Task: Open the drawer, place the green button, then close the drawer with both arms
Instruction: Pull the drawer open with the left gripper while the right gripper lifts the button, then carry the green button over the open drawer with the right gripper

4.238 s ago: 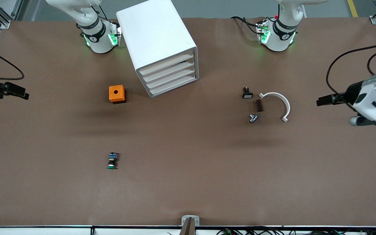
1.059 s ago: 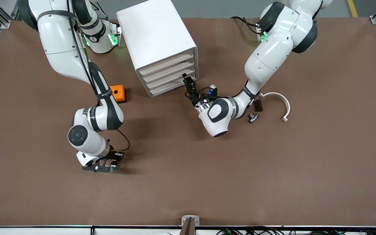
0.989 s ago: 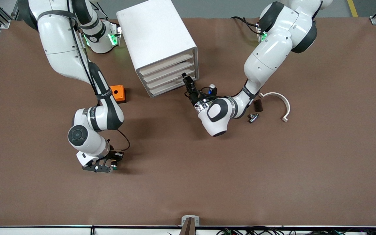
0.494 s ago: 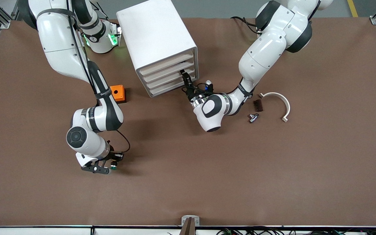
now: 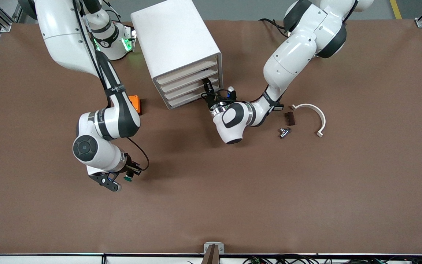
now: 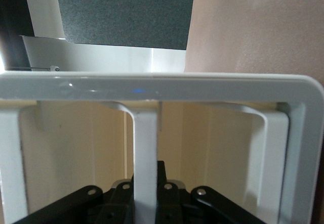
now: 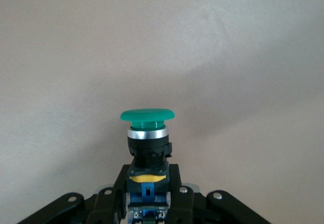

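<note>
Here the right gripper (image 5: 125, 178) holds the button (image 7: 147, 133) clamped over the table (image 5: 306, 190); only the right wrist view shows its green cap clearly. The left gripper (image 5: 206, 85) is closed on a rib of one lower drawer (image 6: 145, 158) of the cabinet (image 5: 174, 40); which drawer cannot be told.

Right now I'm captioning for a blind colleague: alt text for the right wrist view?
The right gripper is shut on the button, green cap pointing away from the camera, above the plain brown table.
</note>
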Tool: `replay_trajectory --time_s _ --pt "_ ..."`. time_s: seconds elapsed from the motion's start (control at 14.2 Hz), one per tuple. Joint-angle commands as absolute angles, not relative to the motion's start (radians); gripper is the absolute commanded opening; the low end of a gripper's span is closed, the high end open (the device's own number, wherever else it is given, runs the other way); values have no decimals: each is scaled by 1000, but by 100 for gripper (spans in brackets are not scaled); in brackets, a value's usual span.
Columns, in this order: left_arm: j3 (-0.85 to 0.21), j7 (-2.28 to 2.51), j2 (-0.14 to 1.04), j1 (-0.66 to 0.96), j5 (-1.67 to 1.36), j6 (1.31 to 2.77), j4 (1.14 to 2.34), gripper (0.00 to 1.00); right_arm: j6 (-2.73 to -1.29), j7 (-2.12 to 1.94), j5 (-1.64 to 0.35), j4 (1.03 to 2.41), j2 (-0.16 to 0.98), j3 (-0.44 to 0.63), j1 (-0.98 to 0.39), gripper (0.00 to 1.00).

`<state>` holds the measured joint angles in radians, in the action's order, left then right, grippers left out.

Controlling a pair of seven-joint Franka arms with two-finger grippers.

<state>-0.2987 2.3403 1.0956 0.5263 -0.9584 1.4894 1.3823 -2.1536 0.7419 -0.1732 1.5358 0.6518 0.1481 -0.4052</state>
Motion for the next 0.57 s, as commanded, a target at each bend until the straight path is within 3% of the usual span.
replay_trajectory --time_s 0.0,0.49 --pt "-296 2345 1106 525 -976 1482 1370 4 -2138 923 -183 1606 568 155 -449 0" --pt "-261 2345 1106 491 -976 1483 1367 2 -2060 1362 -183 1614 497 155 -535 0"
